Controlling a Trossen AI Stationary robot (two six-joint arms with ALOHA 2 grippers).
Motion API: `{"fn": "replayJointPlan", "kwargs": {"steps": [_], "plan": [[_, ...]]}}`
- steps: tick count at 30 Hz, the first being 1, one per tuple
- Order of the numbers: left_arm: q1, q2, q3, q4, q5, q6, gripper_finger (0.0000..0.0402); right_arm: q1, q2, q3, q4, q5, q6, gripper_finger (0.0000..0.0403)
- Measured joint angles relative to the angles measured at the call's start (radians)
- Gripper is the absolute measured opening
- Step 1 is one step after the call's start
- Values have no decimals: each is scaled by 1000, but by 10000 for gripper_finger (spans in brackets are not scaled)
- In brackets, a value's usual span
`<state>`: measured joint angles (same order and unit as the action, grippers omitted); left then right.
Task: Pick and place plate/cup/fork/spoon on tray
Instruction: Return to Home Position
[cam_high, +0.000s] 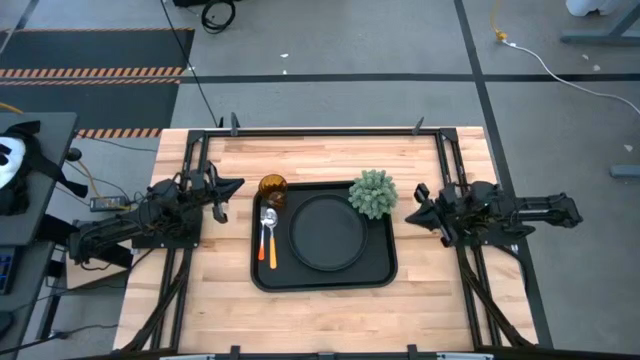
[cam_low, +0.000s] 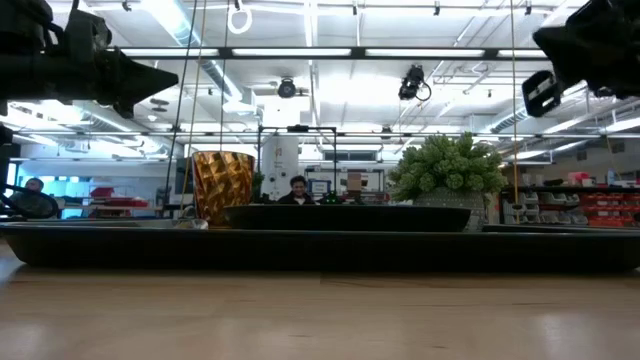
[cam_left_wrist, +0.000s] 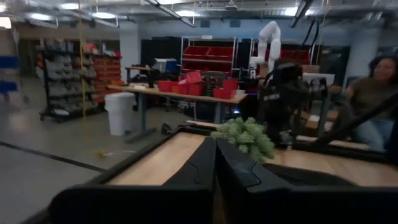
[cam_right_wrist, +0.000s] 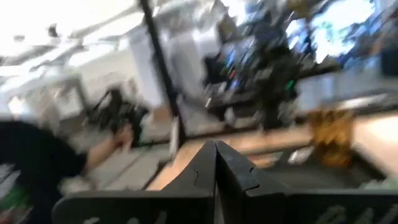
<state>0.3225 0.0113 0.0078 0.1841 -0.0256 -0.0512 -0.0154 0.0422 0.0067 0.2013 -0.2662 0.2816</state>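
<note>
No readable writing or labels anywhere. The tray (cam_high: 385, 272) sits mid-table with the plate (cam_high: 327, 233) in its middle, the cup (cam_high: 273, 189) at its far left corner, the spoon (cam_high: 268, 225) and fork (cam_high: 273, 252) just left of the plate, and a little green plant (cam_high: 373, 193) at the far right. The left gripper (cam_high: 236, 187) and right gripper (cam_high: 411, 203) both hover pinched closed and empty, one off each side of the tray

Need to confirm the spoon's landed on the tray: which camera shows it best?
The high view: the spoon lies on the tray, left of the plate, below the cup. In the low view the tray's rim hides it. Neither wrist view shows it clearly.
</note>
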Motion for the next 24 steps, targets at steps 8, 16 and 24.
{"fn": "replayJointPlan", "kwargs": {"steps": [8,16,24], "plan": [[0,0,0,-1,0,-69,20,0,7,0,-43,-23,74,12],[0,0,0,-1,0,-69,20,0,7,0,-39,-23,82,12],[0,1,0,-1,0,-69,20,0,7,0,-39,-23,82,12]]}}
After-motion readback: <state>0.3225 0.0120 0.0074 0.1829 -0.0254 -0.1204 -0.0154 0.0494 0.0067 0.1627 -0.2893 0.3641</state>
